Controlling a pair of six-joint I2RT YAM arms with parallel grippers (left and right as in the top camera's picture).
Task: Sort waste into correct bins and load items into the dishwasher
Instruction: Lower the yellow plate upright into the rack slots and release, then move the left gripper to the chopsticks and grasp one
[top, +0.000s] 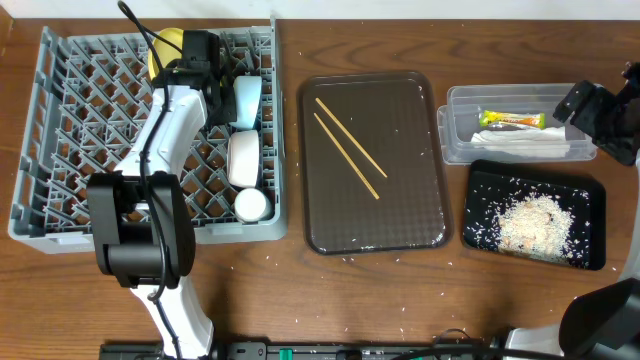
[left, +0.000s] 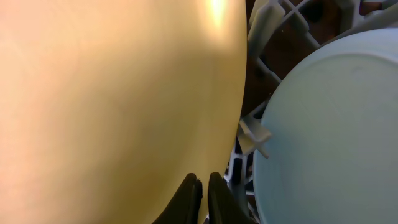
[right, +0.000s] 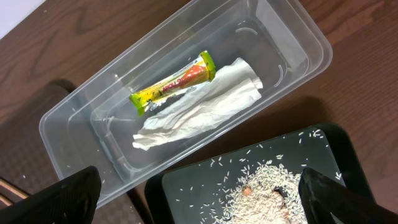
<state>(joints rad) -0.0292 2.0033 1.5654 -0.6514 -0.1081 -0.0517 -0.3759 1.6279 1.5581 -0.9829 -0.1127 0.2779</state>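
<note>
Left gripper (left: 203, 182) is up at the far side of the rack (top: 60, 150); fingers almost together, and they look pinched on the plate (left: 112, 106) rim; plate stands on edge between the pegs, just beside the blue bowl (top: 247, 100). White bowl (top: 243, 158) and cup (top: 250, 205) sit in the same column, nearer us.

Waste looks sorted: sachet (right: 174, 84) and paper (right: 199, 112) lie in the tub (right: 298, 37); rice (top: 530, 220) is heaped in the black tray (top: 590, 195), with some grains loose on the table.

Right gripper (right: 200, 190) hovers over the tub's right end; fingers wide apart, holding nothing.

We judge the chopsticks (top: 348, 148) the only item left to load; they lie on the brown tray (top: 410, 200), between the two arms. Long axis runs diagonally, far-left to near-right; the pair is roughly parallel and slightly apart.

From the left gripper they lie to its right and nearer us; from the right gripper, to its left. Left is closer but busy with the plate; right is free but further away. Whichever goes, we'd turn the jaws across that diagonal; the sticks are thin and flat on the tray, so a slip seems likely.
</note>
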